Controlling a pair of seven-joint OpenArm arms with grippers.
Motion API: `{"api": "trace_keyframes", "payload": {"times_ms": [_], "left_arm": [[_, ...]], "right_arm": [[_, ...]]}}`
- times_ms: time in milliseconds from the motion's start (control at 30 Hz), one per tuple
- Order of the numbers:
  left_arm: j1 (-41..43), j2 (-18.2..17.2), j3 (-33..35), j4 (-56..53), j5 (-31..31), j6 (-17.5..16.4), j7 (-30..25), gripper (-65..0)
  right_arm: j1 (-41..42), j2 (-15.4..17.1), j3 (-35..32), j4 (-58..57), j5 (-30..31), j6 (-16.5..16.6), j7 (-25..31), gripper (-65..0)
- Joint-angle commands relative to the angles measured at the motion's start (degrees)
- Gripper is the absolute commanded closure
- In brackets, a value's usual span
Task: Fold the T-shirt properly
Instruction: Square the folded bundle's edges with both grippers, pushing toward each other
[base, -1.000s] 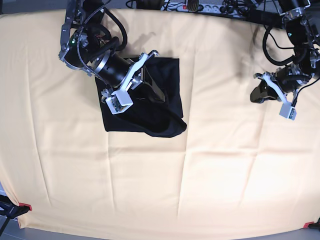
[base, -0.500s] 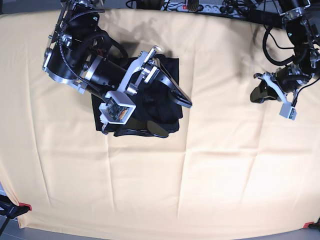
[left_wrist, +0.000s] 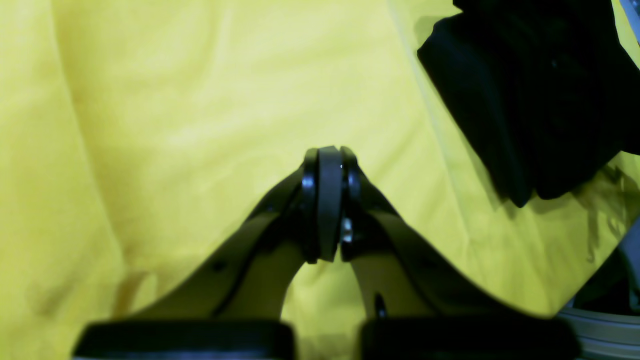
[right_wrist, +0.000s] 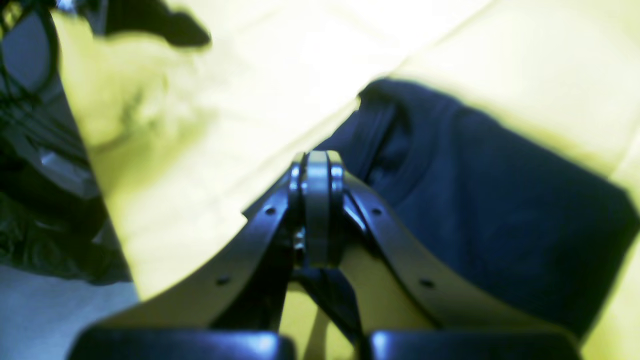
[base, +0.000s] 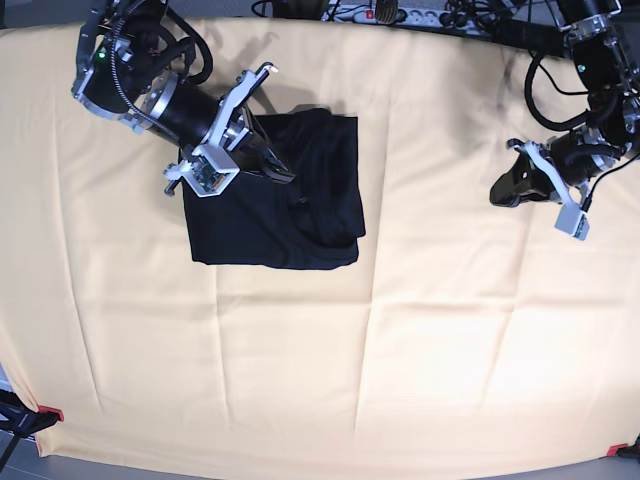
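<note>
The black T-shirt (base: 280, 205) lies folded into a rough rectangle on the tan cloth, left of centre in the base view. My right gripper (base: 284, 175) hangs over the shirt's upper left part, shut, with nothing between its fingers. In the right wrist view the shut right gripper (right_wrist: 317, 167) points at the shirt's edge, and the T-shirt (right_wrist: 500, 210) spreads to the right. My left gripper (base: 505, 190) is shut and empty, far off at the right side of the table. The left wrist view shows the left gripper (left_wrist: 330, 162) over bare cloth, with the T-shirt (left_wrist: 540, 100) in the upper right corner.
A creased tan cloth (base: 400, 350) covers the whole table. Cables and a power strip (base: 385, 12) run along the far edge. Red clamps (base: 48, 413) hold the cloth at the near corners.
My right gripper opened, let go of the T-shirt, drew back up and to the left, and shut again. The shirt settled flat. The left arm barely moved.
</note>
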Motion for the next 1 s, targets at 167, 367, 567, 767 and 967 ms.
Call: {"api": "trace_keyframes", "payload": {"times_ms": [167, 367, 567, 767, 967], "left_arm": [[-0.68, -0.98, -0.37, 0.74, -2.75, -0.22, -1.03, 0.0], [-0.68, -1.01, -0.37, 0.74, -11.63, -4.52, 1.64, 0.0], [-0.7, -0.98, -0.35, 0.74, -26.28, -10.78, 7.69, 0.0], [-0.87, -1.01, 6.99, 4.22, -26.28, -10.85, 9.46, 0.0], [-1.03, -0.98, 22.77, 17.16, -24.9, -10.85, 9.46, 0.0]], "right_arm": [[3.32, 0.11, -7.19, -19.21, -4.24, -0.1, 5.6, 0.0], [8.28, 0.11, -14.73, -18.97, -4.24, -0.1, 4.76, 0.0], [12.81, 0.11, -13.33, -9.2, -5.16, -0.1, 4.79, 0.0], [16.04, 2.14, -8.63, -8.87, -8.5, -0.1, 5.05, 0.0], [19.82, 7.74, -6.62, -13.42, -8.76, -0.48, 6.99, 0.0]]}}
